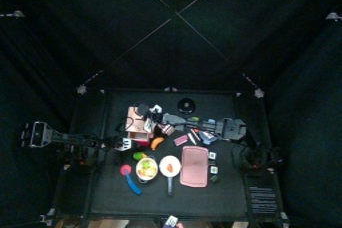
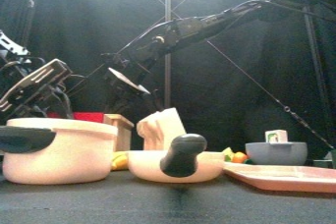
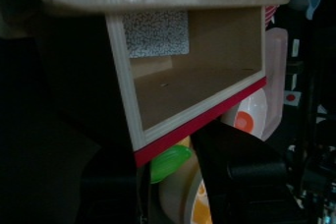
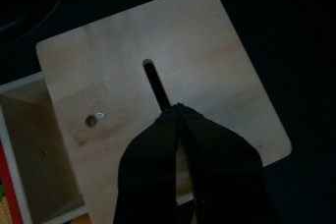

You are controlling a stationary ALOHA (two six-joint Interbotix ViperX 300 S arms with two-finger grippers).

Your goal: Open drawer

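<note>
The drawer (image 1: 138,120) is a small tan wooden unit at the table's back left. In the front view its pale side (image 2: 159,126) shows behind the cream pot. In the right wrist view the pale flat face (image 4: 197,51) fills the picture, with a thin dark slot cut in it. My right gripper (image 4: 175,116) is shut, and its tips meet at the near end of that slot. It reaches across from the right (image 1: 159,124). My left gripper (image 3: 184,184) is open beside the unit's open wooden compartment (image 3: 197,71) with its red edge, touching nothing.
A cream pot (image 2: 55,149) and a white bowl with a black handle (image 2: 178,159) stand at the front. A pink tray (image 1: 195,165) lies right of a plate (image 1: 170,167). A grey bowl (image 2: 276,152) and several small items crowd the table's middle.
</note>
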